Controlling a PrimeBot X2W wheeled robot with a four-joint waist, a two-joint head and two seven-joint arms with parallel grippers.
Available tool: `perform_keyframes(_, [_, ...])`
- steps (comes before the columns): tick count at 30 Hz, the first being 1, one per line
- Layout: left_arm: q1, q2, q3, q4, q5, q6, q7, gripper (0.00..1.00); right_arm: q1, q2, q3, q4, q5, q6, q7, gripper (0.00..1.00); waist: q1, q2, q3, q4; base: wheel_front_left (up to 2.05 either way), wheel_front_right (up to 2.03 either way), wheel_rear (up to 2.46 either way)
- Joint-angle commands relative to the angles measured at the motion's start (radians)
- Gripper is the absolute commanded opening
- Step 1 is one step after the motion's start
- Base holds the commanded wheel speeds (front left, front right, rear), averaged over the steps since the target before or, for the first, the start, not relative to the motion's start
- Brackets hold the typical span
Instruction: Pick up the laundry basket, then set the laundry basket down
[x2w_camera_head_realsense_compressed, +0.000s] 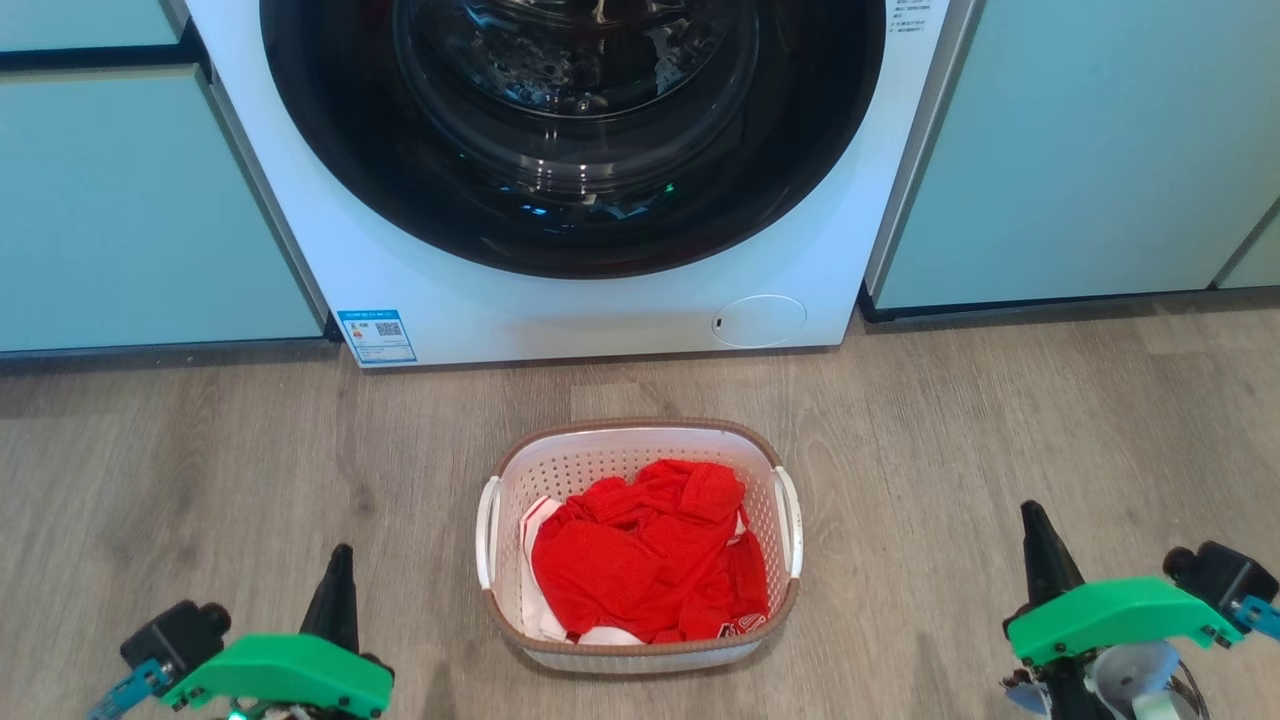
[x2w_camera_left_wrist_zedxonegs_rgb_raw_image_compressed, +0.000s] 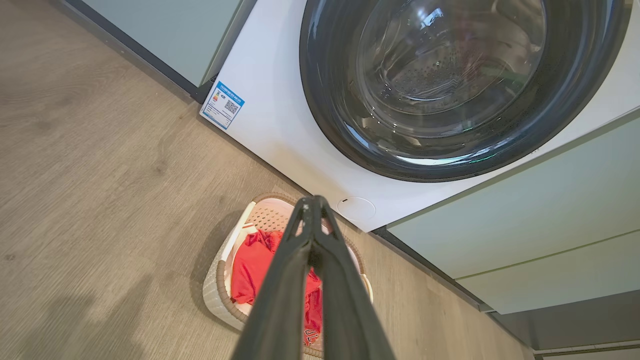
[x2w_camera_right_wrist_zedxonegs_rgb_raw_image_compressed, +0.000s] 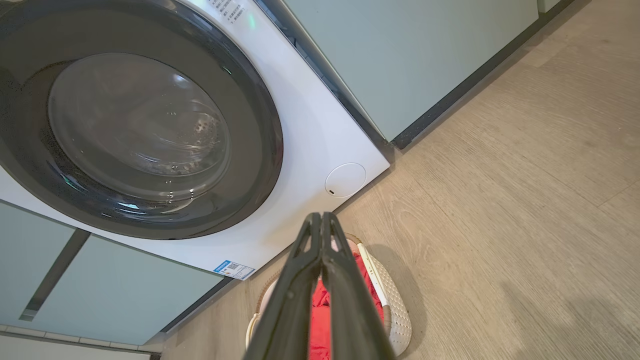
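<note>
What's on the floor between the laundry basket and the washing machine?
Nothing. The head view shows bare wood floor between the laundry basket and the washing machine.

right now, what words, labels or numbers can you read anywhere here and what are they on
blue sticker on the washing machine, low on its front: a QR code and small print, too small to read.
dark print at the machine's upper front: too small to read.
white marks on the red cloth in the basket: perhaps "UL", partly hidden, not sure.
</note>
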Motion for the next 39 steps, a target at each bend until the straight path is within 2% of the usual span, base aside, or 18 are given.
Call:
perform_keyframes(1, [-0.058, 0.013, 0.027, -0.026, -0.034, -0.009, 0.004, 0.0, -0.048, -0.018, 0.001, -0.028, 0.035, 0.001, 0.006, 0.0, 0.0, -0.0001, 0.0, 0.0, 0.0, 0.0, 0.0])
perform_keyframes(39, [-0.139, 0.014, 0.109, -0.011, -0.485, -0.064, 0.114, 0.0, -0.094, -0.022, -0.052, -0.016, 0.474, 0.002, 0.113, 0.0, 0.0, -0.0001, 0.007, -0.004, 0.0, 0.0, 0.0])
